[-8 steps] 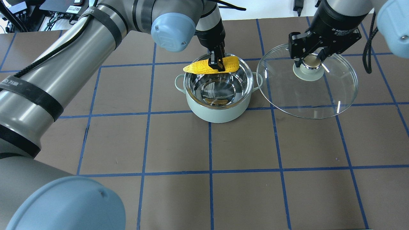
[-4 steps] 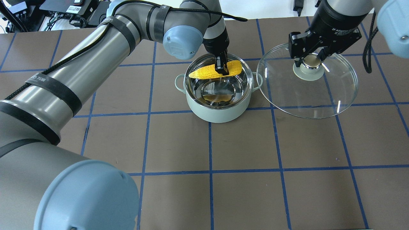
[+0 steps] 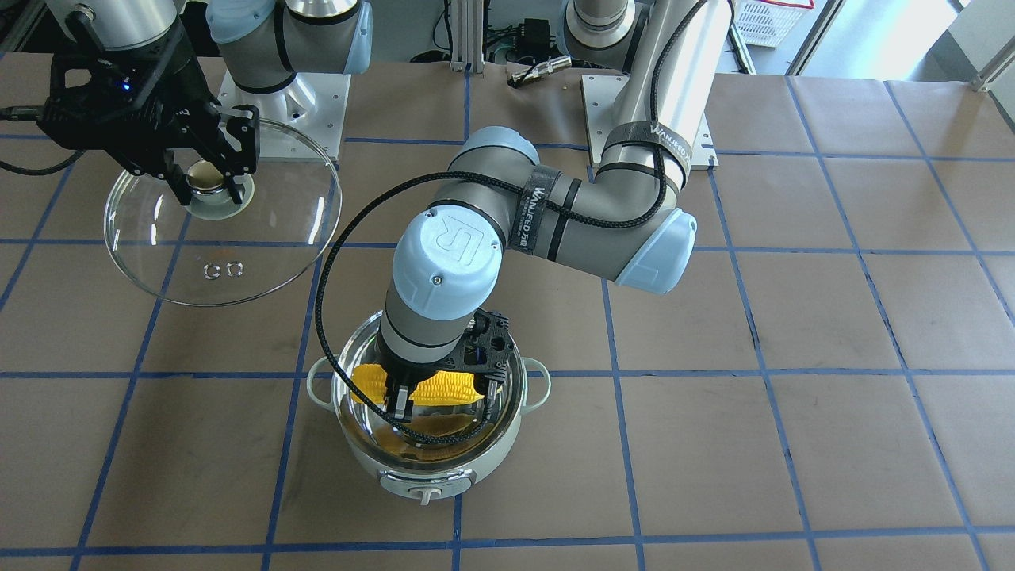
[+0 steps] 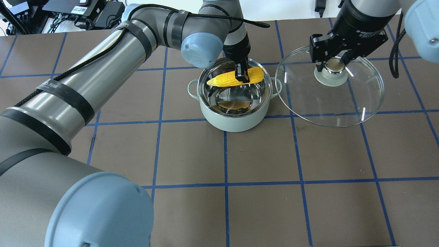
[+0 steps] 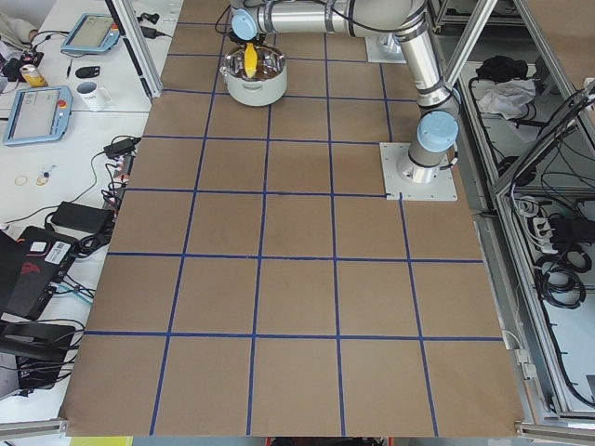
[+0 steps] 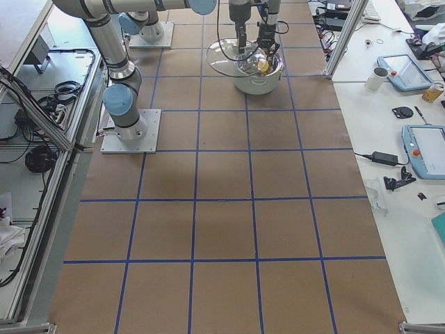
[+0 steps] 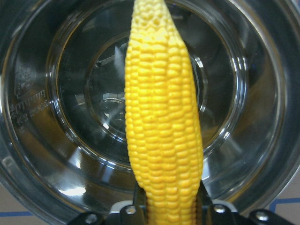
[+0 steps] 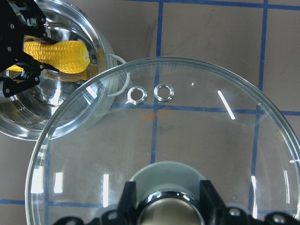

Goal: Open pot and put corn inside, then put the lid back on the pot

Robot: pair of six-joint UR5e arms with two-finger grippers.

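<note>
The mint-green pot (image 4: pixel 236 120) stands open at mid table, its steel inside bare; it also shows in the front view (image 3: pixel 428 468). My left gripper (image 4: pixel 242 74) is shut on the yellow corn (image 4: pixel 224 79) and holds it level over the pot's far half, at about rim height. The corn fills the left wrist view (image 7: pixel 161 126) above the pot's steel floor (image 7: pixel 84 122). My right gripper (image 4: pixel 332 67) is shut on the knob of the glass lid (image 4: pixel 329 103) and holds the lid in the air to the right of the pot. The lid also shows in the right wrist view (image 8: pixel 197 140).
The brown table mat has a grid of blue tape lines (image 4: pixel 225 154). The lid's left edge sits close to the pot's right side handle (image 4: pixel 277 87). My left arm (image 4: pixel 103 68) spans the table's left half. Cables and electronics (image 4: pixel 72 12) lie past the far edge.
My left gripper has carried the corn down and a little to the right, from higher over the pot's far half to about rim height. The right gripper and the lid have stayed still.
</note>
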